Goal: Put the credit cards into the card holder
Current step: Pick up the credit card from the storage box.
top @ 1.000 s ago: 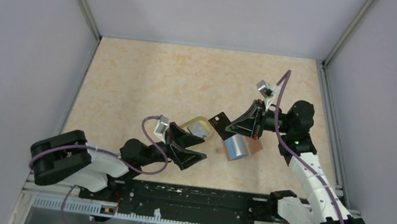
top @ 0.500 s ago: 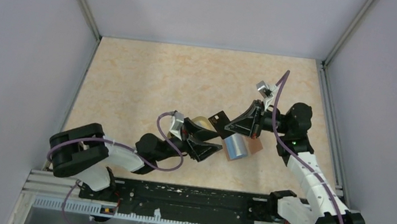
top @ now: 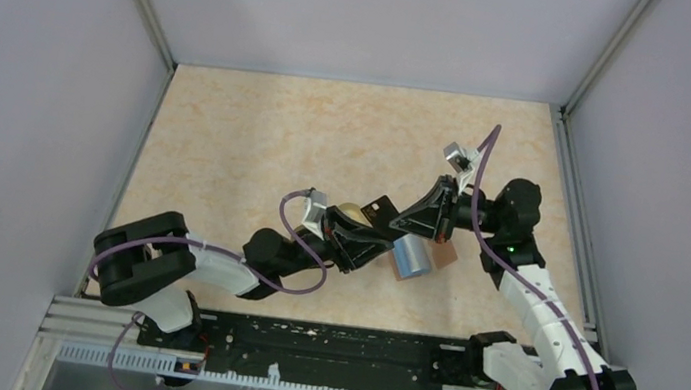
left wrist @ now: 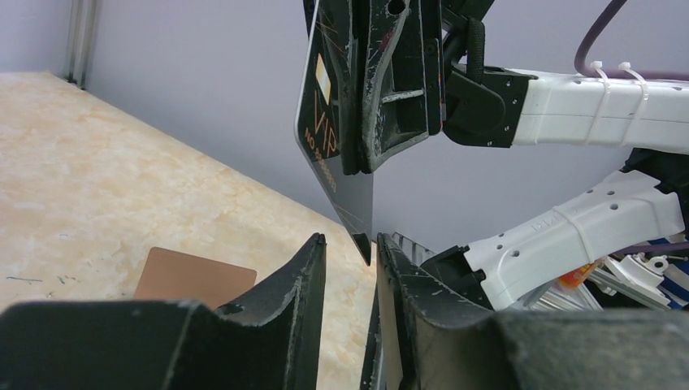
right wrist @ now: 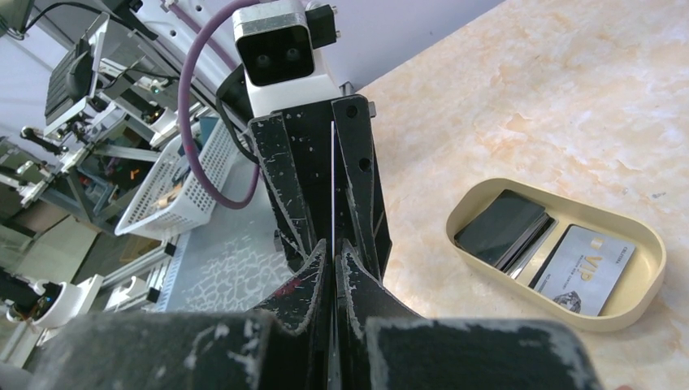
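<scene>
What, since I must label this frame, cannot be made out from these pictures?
Top external: the dish is mostly covered by the left gripper; its cards are hidden.
Left wrist: the card holder is cut off by that gripper; only a brown face shows.
Right wrist: the black VIP card is edge-on, its face unreadable; the black stack in the dish cannot be counted.

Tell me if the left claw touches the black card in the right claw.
Cannot tell. Left wrist view: the black card dips into the left claw; a gap shows beside one finger, the other side is too close.
</scene>
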